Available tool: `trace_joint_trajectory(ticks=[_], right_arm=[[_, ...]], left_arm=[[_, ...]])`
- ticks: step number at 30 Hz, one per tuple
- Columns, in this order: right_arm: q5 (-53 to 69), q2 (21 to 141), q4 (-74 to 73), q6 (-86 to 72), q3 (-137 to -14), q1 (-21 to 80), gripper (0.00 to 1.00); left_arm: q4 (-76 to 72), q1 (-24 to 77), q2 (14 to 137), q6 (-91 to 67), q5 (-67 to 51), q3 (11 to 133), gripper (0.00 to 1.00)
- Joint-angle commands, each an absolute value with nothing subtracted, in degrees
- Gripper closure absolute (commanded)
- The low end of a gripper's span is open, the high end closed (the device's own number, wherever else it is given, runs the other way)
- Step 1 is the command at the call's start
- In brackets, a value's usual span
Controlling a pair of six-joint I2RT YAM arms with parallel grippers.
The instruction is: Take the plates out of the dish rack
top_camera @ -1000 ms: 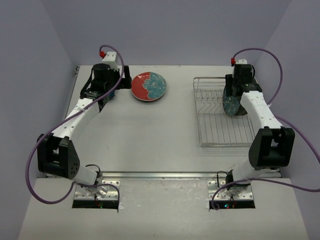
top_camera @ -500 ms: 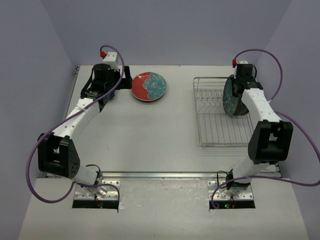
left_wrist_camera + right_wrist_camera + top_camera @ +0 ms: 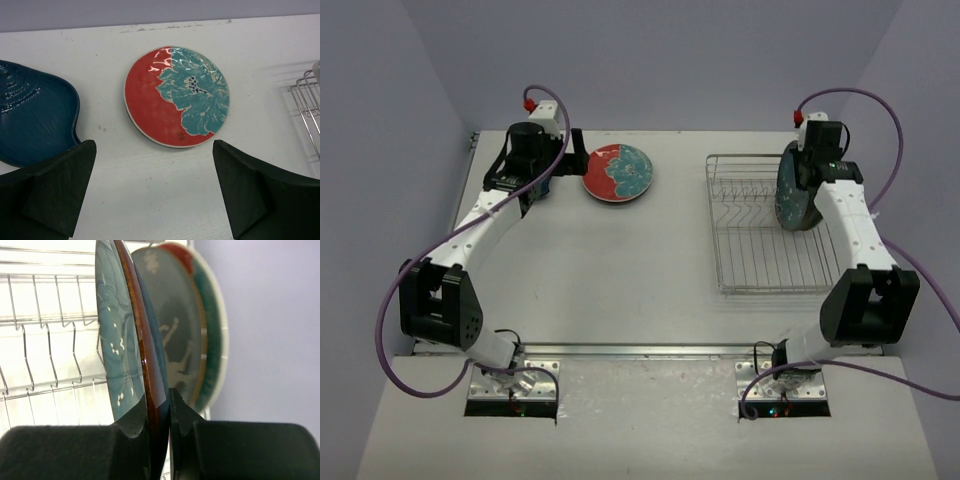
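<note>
Plates unloaded, two: a dark blue plate with a wavy rim (image 3: pixel 30 120) lies flat on the white table (image 3: pixel 150 210) at far left; right of it, a round red plate with a teal flower (image 3: pixel 177 96). Your left gripper (image 3: pixel 154 165) hangs near both, jaws wide, empty. Plates left in the silver wire dish rack (image 3: pixel 752 262), three, upright: your right gripper (image 3: pixel 159 415) pinches the rim of a dark teal speckled plate (image 3: pixel 117 340); beside it a grey plate with a tan rim and a red-and-teal plate (image 3: pixel 202 340), untouched. Count yourself about half done.

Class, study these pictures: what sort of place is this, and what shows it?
Probably a robot test bench, not a home kitchen: two robot arms bolted to a white table, plain walls around it, and only a dish rack and plates.
</note>
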State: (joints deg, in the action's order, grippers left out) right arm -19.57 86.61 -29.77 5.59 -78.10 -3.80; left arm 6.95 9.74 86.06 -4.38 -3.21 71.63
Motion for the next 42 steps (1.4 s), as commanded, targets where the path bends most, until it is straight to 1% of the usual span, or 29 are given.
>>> trace_joint_trajectory(ticks=[1, 4, 5, 7, 10, 13, 16, 17, 20, 21, 25, 26, 29, 32, 35, 36, 37, 38, 39, 40, 41, 42], right_arm=[[-13.52, 78.77, -22.62, 4.76, -86.81, -3.10, 1.00], [-9.10, 77.51, -25.09, 2.50, -90.08, -3.18, 1.00], [-7.88, 77.00, -26.24, 1.73, -90.60, -3.24, 1.00], [-1.44, 75.70, -27.27, -1.31, -91.54, -3.16, 1.00], [12.38, 74.92, -29.81, -7.15, -92.05, -3.12, 1.00], [25.60, 74.88, -29.62, -13.60, -90.01, -3.08, 1.00], [38.47, 75.21, -26.81, -19.36, -86.75, -2.54, 1.00], [40.68, 75.27, -25.62, -20.43, -85.83, -1.71, 1.00], [42.96, 75.34, -23.72, -21.88, -83.29, 0.61, 1.00], [43.64, 75.27, -22.96, -22.51, -82.46, 2.73, 1.00], [44.12, 75.70, -22.09, -23.09, -81.06, 8.11, 1.00], [44.26, 75.86, -21.89, -23.35, -80.69, 8.69, 1.00], [45.41, 76.54, -21.11, -24.66, -79.90, 9.59, 1.00], [46.42, 76.88, -20.11, -25.79, -79.45, 9.58, 1.00], [45.74, 77.19, -20.19, -25.72, -79.54, 9.58, 1.00], [44.89, 77.31, -20.47, -25.27, -79.52, 9.60, 1.00], [44.35, 77.52, -20.84, -25.04, -79.45, 9.66, 1.00], [43.41, 77.71, -21.09, -24.79, -79.39, 9.60, 1.00], [42.59, 77.89, -21.34, -24.70, -79.37, 9.58, 1.00], [41.65, 78.15, -21.71, -24.62, -79.39, 9.58, 0.95], [40.57, 78.48, -22.17, -24.50, -79.43, 9.58, 0.87], [39.55, 78.82, -22.70, -24.39, -79.54, 9.58, 0.76]], left_arm=[[5.52, 10.26, 85.70, -5.12, -7.60, 74.71, 0.00], [3.91, 10.20, 84.64, -6.16, -13.20, 73.87, 0.00], [2.77, 10.20, 84.20, -6.67, -16.96, 73.17, 0.00], [0.14, 10.20, 83.84, -7.69, -26.45, 71.69, 0.03], [-4.34, 10.38, 84.22, -13.17, -38.75, 69.96, 0.06], [-5.88, 11.86, 86.30, -18.44, -47.07, 69.70, 0.09], [-7.30, 13.48, 87.30, -21.21, -49.75, 69.05, 0.11], [-7.71, 14.05, 87.71, -21.95, -50.57, 68.83, 0.12], [-8.00, 15.83, 88.69, -23.12, -51.42, 68.73, 0.13], [-8.40, 16.31, 89.23, -23.95, -52.10, 68.79, 0.13], [-10.05, 17.93, 91.23, -26.37, -53.85, 68.82, 0.16], [-10.57, 18.32, 91.66, -27.05, -54.20, 68.78, 0.19], [-11.25, 19.23, 92.79, -28.29, -54.66, 68.64, 0.27], [-12.66, 19.42, 93.73, -29.74, -55.93, 67.92, 0.44], [-14.74, 19.42, 94.26, -31.23, -58.37, 67.26, 0.70], [-16.08, 19.41, 94.44, -32.17, -59.86, 67.05, 0.81], [-17.25, 19.33, 94.66, -33.33, -61.09, 66.97, 0.95], [-18.26, 19.21, 94.79, -34.15, -61.53, 66.97, 0.99], [-18.63, 19.05, 94.83, -34.87, -62.07, 66.92, 1.00], [-19.73, 18.74, 94.93, -35.88, -62.85, 66.76, 1.00], [-21.59, 18.33, 95.10, -37.13, -63.76, 66.56, 1.00], [-22.74, 17.84, 95.30, -38.03, -64.21, 66.52, 1.00]])
